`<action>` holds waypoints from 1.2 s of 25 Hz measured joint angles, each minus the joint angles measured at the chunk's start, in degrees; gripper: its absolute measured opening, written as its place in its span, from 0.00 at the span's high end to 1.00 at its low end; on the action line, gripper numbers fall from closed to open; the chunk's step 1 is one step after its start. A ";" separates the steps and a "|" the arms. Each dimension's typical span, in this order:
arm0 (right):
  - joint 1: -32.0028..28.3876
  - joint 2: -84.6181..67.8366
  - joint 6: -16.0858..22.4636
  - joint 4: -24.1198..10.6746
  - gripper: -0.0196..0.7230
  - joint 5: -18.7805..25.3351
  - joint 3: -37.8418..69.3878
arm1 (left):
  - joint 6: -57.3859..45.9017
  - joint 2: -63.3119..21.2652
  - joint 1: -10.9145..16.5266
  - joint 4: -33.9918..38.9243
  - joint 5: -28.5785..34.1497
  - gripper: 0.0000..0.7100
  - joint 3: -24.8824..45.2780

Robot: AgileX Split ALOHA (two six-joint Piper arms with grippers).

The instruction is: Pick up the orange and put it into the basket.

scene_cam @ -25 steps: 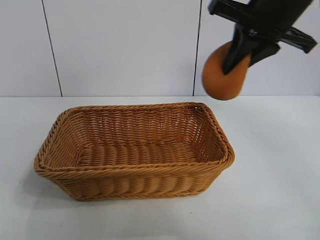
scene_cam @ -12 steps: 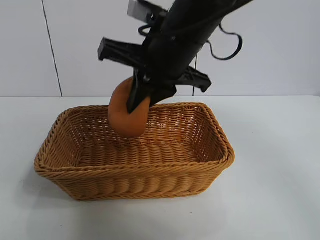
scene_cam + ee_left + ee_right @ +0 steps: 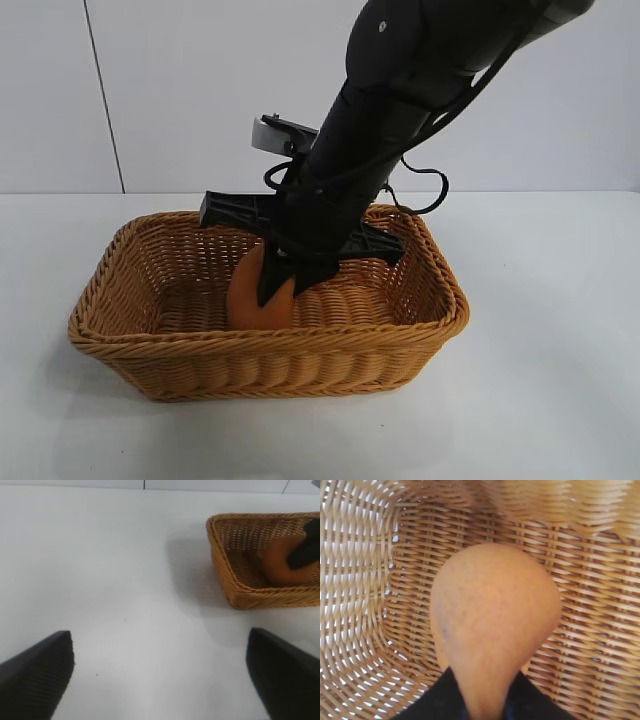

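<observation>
Wicker basket [image 3: 120,330] on the desk [image 3: 550,380]: right pincer [image 3: 275,290], pinching the orange [image 3: 250,305], has descended from above the rim into it; release remains. Left pincer [image 3: 160,675] spread, parked apart.

Bench [image 3: 560,400] — plain white, matt top, soft shadows. Wall [image 3: 230,90] behind — white panels, thin dark vertical seams; even, diffuse light.

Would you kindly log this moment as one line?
right gripper: shut on orange, inside basket | left gripper: open, parked over table | orange: not released
</observation>
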 joint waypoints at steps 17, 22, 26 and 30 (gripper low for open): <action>0.00 -0.13 1.39 -12.45 0.04 32.87 -26.87 | 0.00 0.00 0.00 0.00 0.00 0.06 0.00; -2.40 -0.13 2.96 -16.48 0.04 36.09 -33.45 | 0.00 0.00 0.00 0.00 0.00 0.06 0.00; -7.09 -0.13 3.39 -17.18 0.04 36.26 -34.38 | 0.00 0.00 0.00 0.00 0.00 0.06 0.00; -13.52 -0.13 2.56 -18.88 0.04 36.45 -34.38 | 0.00 0.00 0.00 0.00 0.00 0.06 0.00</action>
